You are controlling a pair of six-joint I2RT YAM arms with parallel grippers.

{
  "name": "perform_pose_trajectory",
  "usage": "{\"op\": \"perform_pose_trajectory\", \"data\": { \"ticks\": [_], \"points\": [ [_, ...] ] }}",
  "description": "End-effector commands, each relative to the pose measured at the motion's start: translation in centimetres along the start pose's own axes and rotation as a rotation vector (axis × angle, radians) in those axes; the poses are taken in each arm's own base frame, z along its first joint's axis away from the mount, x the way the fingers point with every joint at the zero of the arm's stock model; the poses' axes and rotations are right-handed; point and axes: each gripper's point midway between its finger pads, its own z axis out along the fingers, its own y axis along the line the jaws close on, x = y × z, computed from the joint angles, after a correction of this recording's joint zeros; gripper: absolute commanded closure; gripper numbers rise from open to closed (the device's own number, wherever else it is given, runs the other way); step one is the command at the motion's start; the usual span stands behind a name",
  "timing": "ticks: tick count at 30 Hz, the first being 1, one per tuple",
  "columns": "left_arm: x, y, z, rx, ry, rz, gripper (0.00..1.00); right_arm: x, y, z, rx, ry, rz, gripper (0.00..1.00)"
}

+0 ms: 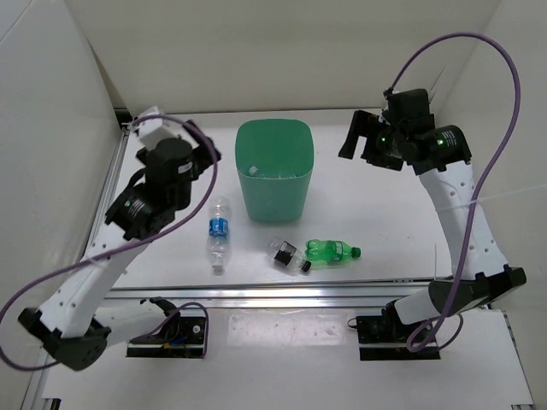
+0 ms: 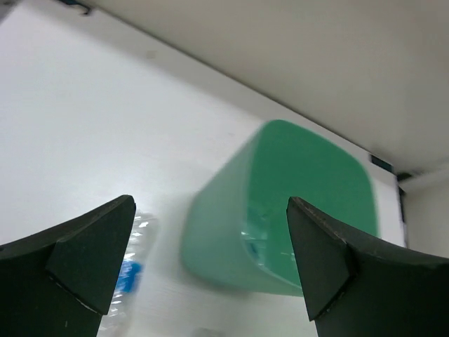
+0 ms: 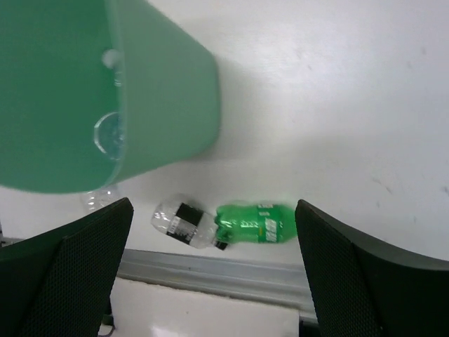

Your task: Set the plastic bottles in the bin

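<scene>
White surface point(image 1: 376, 222) between pale walls, 3 bottles lying outside the bin.
The bin point(image 1: 273, 198) stands mid-surface with clear bottles point(image 3: 109, 132) inside. The blue-labelled bottle point(image 1: 219, 232), dark-labelled bottle point(image 1: 287, 254) and green bottle point(image 1: 330, 250) lie just before it. The left hand point(image 2: 210, 210) and right hand point(image 3: 214, 207) are both released, empty.

Pretty bare setup tbh: a white table point(image 1: 376, 213) boxed in by a plain white back wall point(image 1: 282, 51) on the far side, with a left panel point(image 1: 51, 128) and a right panel point(image 1: 521, 94) of the same white closing off the sides. A silver metal rail point(image 1: 282, 293) runs along the table's near edge, and a perforated strip point(image 1: 109, 184) runs down its left edge. Nearer still sits a white board point(image 1: 282, 350). The light is soft and even, with faint shadows.
</scene>
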Motion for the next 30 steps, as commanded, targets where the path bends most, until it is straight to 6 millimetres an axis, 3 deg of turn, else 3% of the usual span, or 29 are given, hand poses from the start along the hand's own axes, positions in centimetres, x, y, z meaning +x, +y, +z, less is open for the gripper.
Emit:
{"op": "perform_pose_trajectory", "data": {
  "ticks": [1, 5, 7, 13, 16, 19, 20, 21, 24, 26, 30],
  "points": [
    [2.2, 5.8, 0.3, -0.162, 0.004, -0.015, 0.00, 2.9, -3.6, 1.1, 0.114, 0.130, 0.133, 0.00],
    [3.2, 8.6, -0.1, -0.220, 0.046, -0.044, 0.00, 5.9, -5.3, 3.7, 0.145, 0.303, 0.225, 0.00],
    [5.0, 10.2, 0.3, -0.280, 0.134, -0.026, 0.00, 7.3, -5.6, 4.9, 0.158, 0.377, 0.248, 0.00],
    [9.5, 12.3, 2.9, -0.355, 0.381, -0.033, 0.00, 8.8, -5.9, 5.6, 0.169, 0.445, 0.314, 0.00],
    [10.9, 12.6, 3.4, -0.367, 0.453, -0.080, 0.00, 9.3, -6.1, 5.8, 0.126, 0.486, 0.481, 0.00],
    [10.6, 12.4, 3.5, -0.354, 0.444, -0.095, 0.00, 9.7, -6.9, 6.8, 0.138, 0.497, 0.702, 0.00],
    [10.4, 12.3, 3.6, -0.349, 0.438, -0.099, 0.00, 9.6, -6.2, 6.8, 0.091, 0.517, 0.774, 0.00],
    [10.5, 12.4, 3.4, -0.346, 0.438, -0.090, 0.00, 10.5, -6.9, 7.2, 0.102, 0.551, 0.865, 0.00],
    [10.5, 12.8, 3.2, -0.346, 0.441, -0.089, 0.00, 11.2, -6.0, 8.4, 0.086, 0.604, 1.086, 0.00],
    [10.6, 12.9, 3.0, -0.346, 0.441, -0.089, 0.00, 12.8, -5.4, 8.8, 0.125, 0.677, 1.225, 0.00],
    [10.6, 12.8, 2.7, -0.336, 0.452, -0.083, 0.00, 15.8, -3.6, 8.9, 0.219, 0.769, 1.317, 0.00]
  ]
}}
